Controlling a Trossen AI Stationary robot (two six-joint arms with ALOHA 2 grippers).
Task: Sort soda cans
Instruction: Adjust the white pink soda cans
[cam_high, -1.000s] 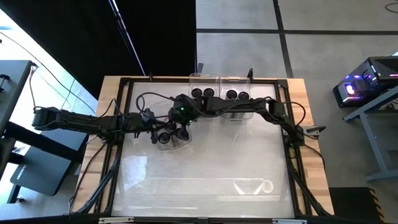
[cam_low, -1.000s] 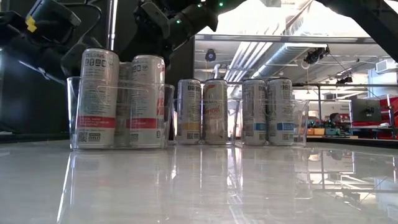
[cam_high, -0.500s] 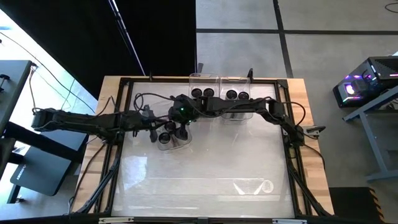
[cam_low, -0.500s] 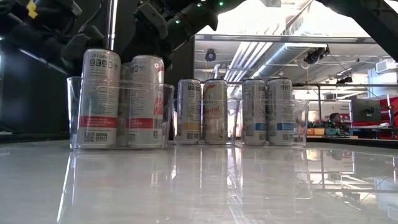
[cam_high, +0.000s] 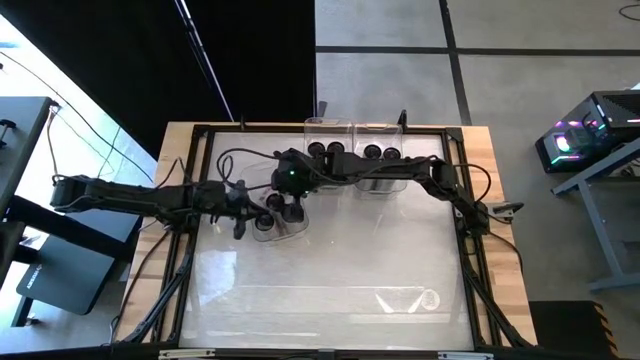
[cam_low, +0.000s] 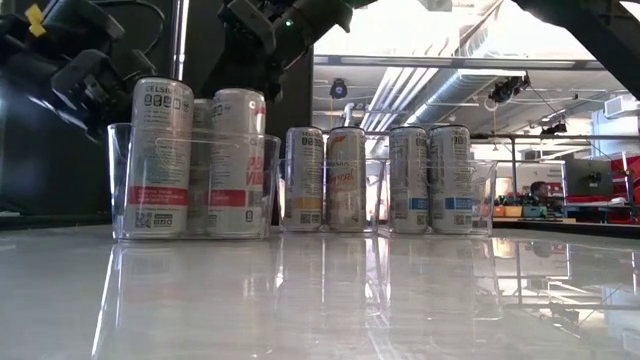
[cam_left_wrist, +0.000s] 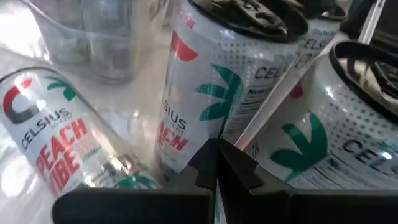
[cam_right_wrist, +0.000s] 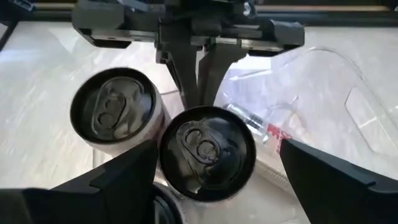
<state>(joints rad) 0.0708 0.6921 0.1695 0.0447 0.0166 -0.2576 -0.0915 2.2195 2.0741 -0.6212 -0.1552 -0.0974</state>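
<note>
A: Your right gripper (cam_right_wrist: 208, 171) sits over the near-left bin (cam_low: 118, 180), fingers spread wide either side of a can (cam_right_wrist: 207, 151), not gripping.

B: Left gripper (cam_left_wrist: 216, 163)?

A: Clenched on nothing, just beside that bin's cans (cam_high: 278, 207). Four more cans (cam_low: 375, 180) stand in the back bins (cam_high: 352, 130).

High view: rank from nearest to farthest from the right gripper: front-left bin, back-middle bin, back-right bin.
From the right gripper:
1. Front-left bin, directly beneath it.
2. Back-middle bin, at the far edge.
3. Back-right bin, beside it, farther right.
</note>
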